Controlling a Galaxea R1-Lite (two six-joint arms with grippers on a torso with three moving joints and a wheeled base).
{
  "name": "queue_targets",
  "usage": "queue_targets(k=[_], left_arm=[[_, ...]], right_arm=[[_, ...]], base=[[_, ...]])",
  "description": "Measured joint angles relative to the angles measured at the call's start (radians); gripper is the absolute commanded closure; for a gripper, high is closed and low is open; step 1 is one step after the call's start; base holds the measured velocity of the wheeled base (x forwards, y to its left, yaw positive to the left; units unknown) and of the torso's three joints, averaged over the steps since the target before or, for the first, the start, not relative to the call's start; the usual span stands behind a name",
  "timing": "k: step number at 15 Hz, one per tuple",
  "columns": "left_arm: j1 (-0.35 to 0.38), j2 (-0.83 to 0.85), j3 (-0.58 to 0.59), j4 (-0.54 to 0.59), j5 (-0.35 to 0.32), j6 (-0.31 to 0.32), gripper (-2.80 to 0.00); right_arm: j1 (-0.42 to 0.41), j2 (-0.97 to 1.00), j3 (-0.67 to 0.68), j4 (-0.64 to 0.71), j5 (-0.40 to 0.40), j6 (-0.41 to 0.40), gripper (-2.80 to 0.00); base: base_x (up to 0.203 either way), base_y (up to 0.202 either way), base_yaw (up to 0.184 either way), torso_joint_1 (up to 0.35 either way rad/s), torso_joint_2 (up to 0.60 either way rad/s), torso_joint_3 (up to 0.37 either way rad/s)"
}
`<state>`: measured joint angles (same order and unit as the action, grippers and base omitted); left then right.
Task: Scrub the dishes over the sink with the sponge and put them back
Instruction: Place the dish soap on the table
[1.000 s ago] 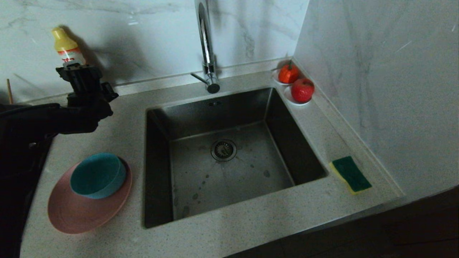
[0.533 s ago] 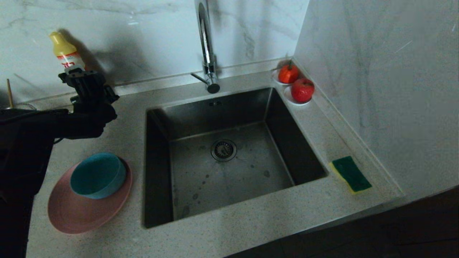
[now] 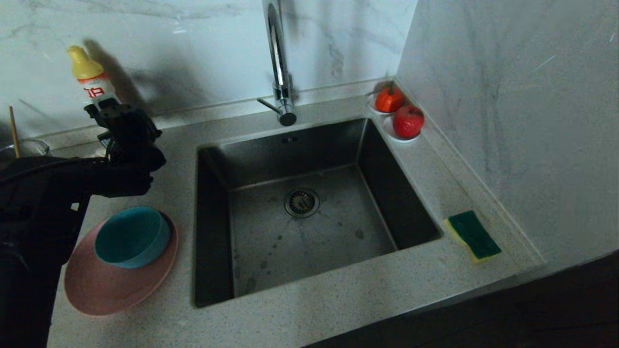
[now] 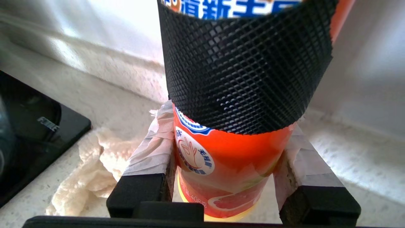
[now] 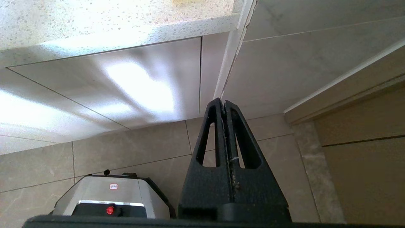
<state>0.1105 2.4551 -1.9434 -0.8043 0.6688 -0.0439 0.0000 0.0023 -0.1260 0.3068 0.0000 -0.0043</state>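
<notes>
The teal bowl [image 3: 131,236] sits in the pink plate [image 3: 109,287] on the counter left of the sink [image 3: 338,232]. On the counter to the sink's right lies the sponge [image 3: 473,235], green face up. At the back left, my left gripper [image 3: 118,122] [image 4: 229,158] is shut on a detergent bottle [image 3: 91,77] [image 4: 227,164], orange-labelled with a black mesh sleeve and held upright close above the counter. Its taped fingers [image 4: 152,152] press both sides of the bottle. My right gripper [image 5: 224,103] hangs shut and empty in front of the counter edge, higher than the counter top.
A tall chrome faucet [image 3: 278,63] stands behind the sink. Two white saucers with red fruit [image 3: 407,122] occupy the back right corner. A glass jug with a chopstick [image 3: 17,142] is at far left. A crumpled cloth [image 4: 91,164] lies beside the bottle. Walls close the back and right.
My left arm has sunk and shifted slightly right, bringing the bottle lower toward the counter near the back wall. The dishes, the sponge and the right arm have not moved.
</notes>
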Motion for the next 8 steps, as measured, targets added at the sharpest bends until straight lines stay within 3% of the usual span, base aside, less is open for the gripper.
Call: queue_targets(k=[3, 8], left_arm=[[-0.010, 0.009, 0.001, -0.082, 0.032, 0.044, 0.00], [-0.013, 0.015, 0.016, -0.087, 0.081, 0.052, 0.00]], right_arm=[[0.000, 0.000, 0.001, 0.000, 0.000, 0.000, 0.00], [0.000, 0.000, 0.000, 0.000, 0.000, 0.000, 0.00]], base=[[0.000, 0.000, 0.000, 0.000, 0.00, 0.000], [0.000, 0.000, 0.000, 0.000, 0.00, 0.000]])
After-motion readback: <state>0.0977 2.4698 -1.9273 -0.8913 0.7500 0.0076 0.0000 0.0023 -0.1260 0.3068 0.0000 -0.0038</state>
